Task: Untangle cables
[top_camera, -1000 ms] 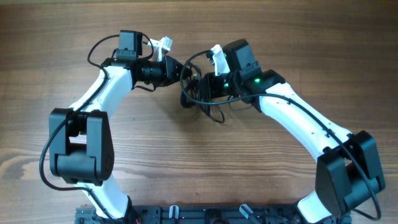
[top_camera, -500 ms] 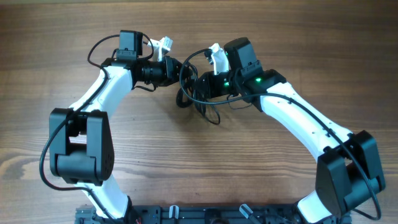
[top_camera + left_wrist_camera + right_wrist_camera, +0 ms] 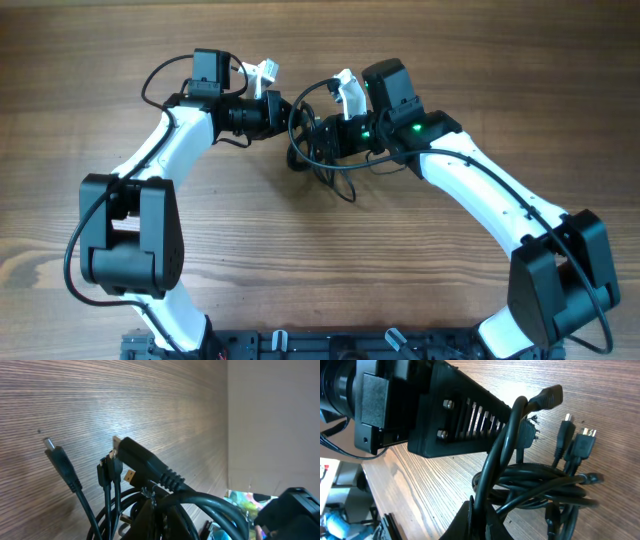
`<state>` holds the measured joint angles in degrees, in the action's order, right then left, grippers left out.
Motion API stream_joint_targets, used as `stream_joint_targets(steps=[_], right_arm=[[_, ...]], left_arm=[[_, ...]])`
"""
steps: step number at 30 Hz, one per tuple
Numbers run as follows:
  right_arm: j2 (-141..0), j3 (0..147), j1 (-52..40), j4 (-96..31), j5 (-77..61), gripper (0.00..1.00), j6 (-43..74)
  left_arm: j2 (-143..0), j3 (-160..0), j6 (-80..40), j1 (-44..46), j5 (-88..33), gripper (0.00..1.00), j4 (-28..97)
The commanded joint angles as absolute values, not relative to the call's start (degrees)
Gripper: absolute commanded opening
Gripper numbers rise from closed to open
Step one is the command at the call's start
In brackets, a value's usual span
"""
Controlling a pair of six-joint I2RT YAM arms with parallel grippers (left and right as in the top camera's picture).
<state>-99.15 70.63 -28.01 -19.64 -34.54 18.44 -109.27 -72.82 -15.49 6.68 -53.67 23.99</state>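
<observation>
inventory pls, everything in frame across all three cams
cables: several in one tangle, black, upper middle of the overhead view, between the two end effectors
plug ends: at least four, black with metal tips, sticking out of the tangle
table: 1, brown wood grain, under everything
base rail: 1, black, bottom edge of the overhead view
white fittings: 2, white, one on each wrist
arms: 2, white and black, left and right
left end effector: 1, black, shut on cables
right end effector: 1, black, shut on cables
</observation>
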Motion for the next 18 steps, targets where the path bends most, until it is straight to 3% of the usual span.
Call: stream_joint_targets(steps=[1, 11, 18], right_arm=[[-99.11, 70.83, -28.36, -20.16, -39.92, 0.06, 12.99], [-99.11, 70.83, -27.05, -17.02, -60.03, 0.08, -0.01], [-99.11, 70.83, -24.62, -14.48, -60.12, 0.09, 0.91]], left_arm=[[-108.64, -73.21, -15.44, 4.54, -48.01, 0.04, 23.94], [-108.64, -73.21, -15.44, 1.34, -47.86, 0.04, 25.10], [-108.64, -73.21, -15.44, 1.37, -47.86, 0.04, 25.10]])
